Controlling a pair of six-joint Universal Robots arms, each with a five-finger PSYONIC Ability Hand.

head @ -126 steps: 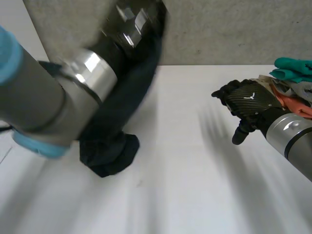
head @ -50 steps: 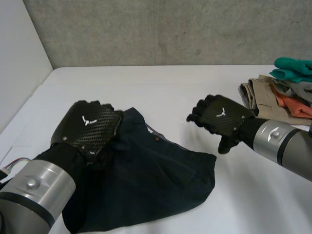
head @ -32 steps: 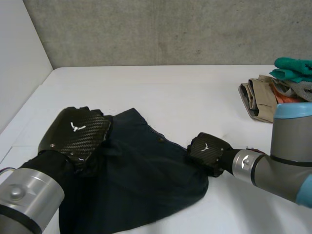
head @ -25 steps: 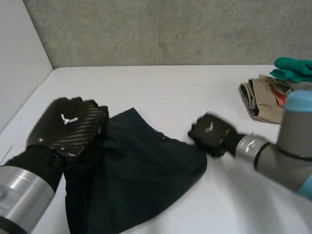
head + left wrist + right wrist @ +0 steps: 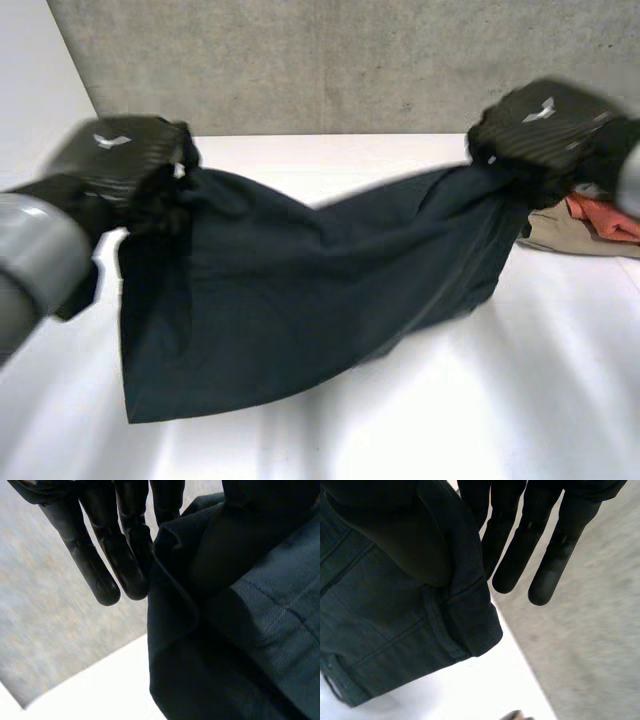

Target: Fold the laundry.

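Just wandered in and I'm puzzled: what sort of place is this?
Probably a robotics test lab: a plain white table by a concrete wall, the left robot hand and right robot hand holding up a dark garment, a clothes pile alongside.

The white counter [image 5: 450, 410] is carrying a pile of folded clothes [image 5: 600, 218], beige and coral, which is sitting at its right edge. The dark garment [image 5: 300, 290] is hanging across the middle, and its lower edge is in the air above the counter.
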